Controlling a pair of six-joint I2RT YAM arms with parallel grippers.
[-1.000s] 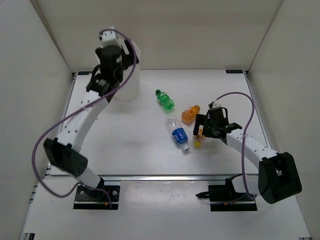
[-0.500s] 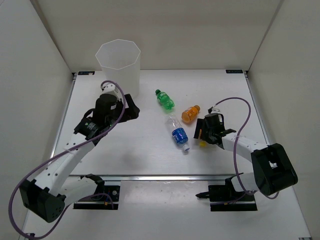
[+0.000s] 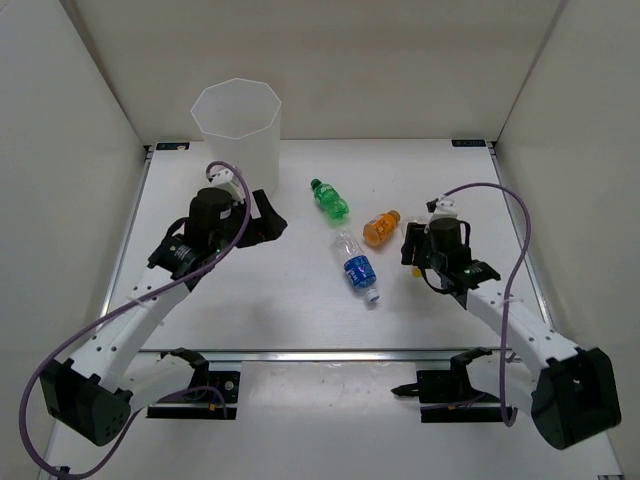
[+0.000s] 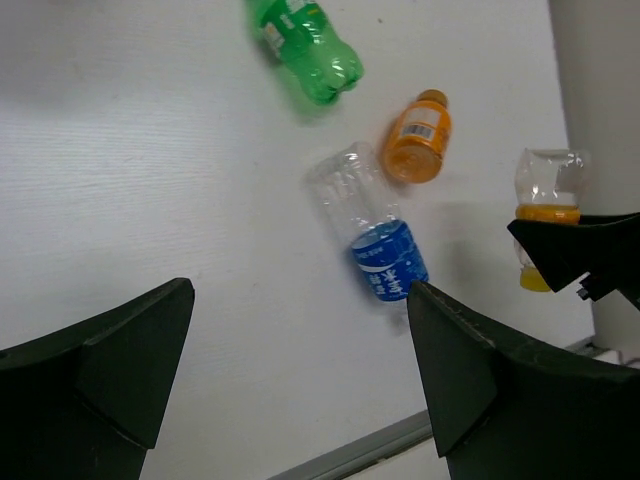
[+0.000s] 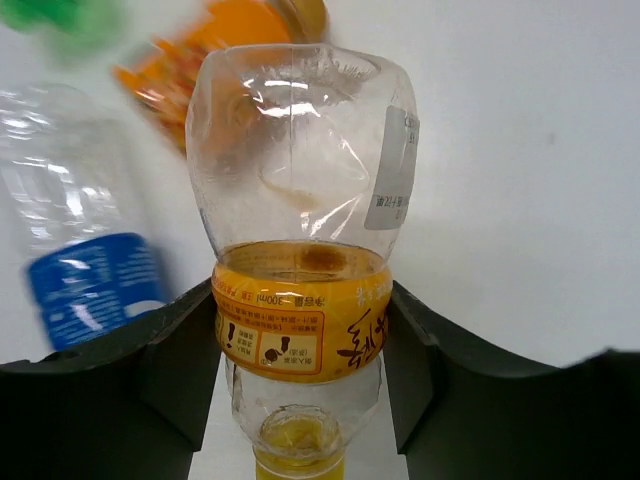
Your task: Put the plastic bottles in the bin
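My right gripper [image 5: 300, 335] is shut on the clear bottle with the orange-yellow label [image 5: 300, 200], cap towards the wrist. It holds the bottle off the table at the right [image 3: 425, 250]; from above the bottle is partly hidden under it. The left wrist view shows this bottle [image 4: 548, 190] between black fingers. On the table lie the green bottle [image 3: 328, 199], the orange bottle [image 3: 380, 228] and the clear blue-label bottle [image 3: 355, 265]. The translucent white bin [image 3: 237, 130] stands at the back left. My left gripper [image 3: 270, 222] hangs open and empty in front of the bin [image 4: 300, 370].
White walls close in the table on the left, back and right. The metal front edge [image 3: 330, 353] runs just before the arm bases. Cables loop off both arms.
My right gripper has shut on the yellow-label bottle and lifted it off the table. My left arm came down from over the bin to hang in front of it, then stayed put.
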